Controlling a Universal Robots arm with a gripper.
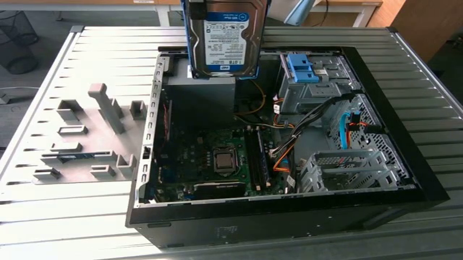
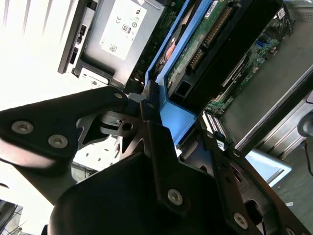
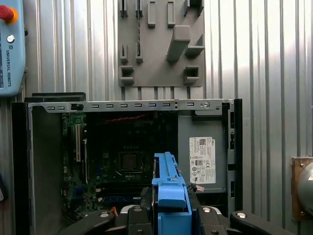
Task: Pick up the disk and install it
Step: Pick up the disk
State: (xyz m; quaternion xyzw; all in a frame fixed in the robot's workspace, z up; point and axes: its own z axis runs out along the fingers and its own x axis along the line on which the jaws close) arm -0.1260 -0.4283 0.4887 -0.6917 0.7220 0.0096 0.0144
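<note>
So the gripper [image 2: 173, 116] is clamped shut on the blue frame of the disk [image 1: 225, 40], and the disk hangs upright, label facing the exterior camera, above the far edge of the open case [image 1: 426, 179], right over the power supply [image 1: 199, 95]. In the first wrist view the blue frame [image 3: 168, 188] pokes out between the fingers [image 3: 146, 198], with the board [image 3: 122, 156] below. The carry-over is the step in hand, I'd say, and the grip is the whole game: it's on plastic at one end, so a heavy drive could swing or slip if moved fast. Slow and steady, and keep it square to the case walls. The drive cages [image 1: 315, 89] sit to the exterior view's right, one carrying a bare blue bracket [image 1: 300, 67], and a tangle of cables [image 1: 289, 143] runs beside them, so stay high enough not to snag those. Which bay is the target, I can't tell from here.
</note>
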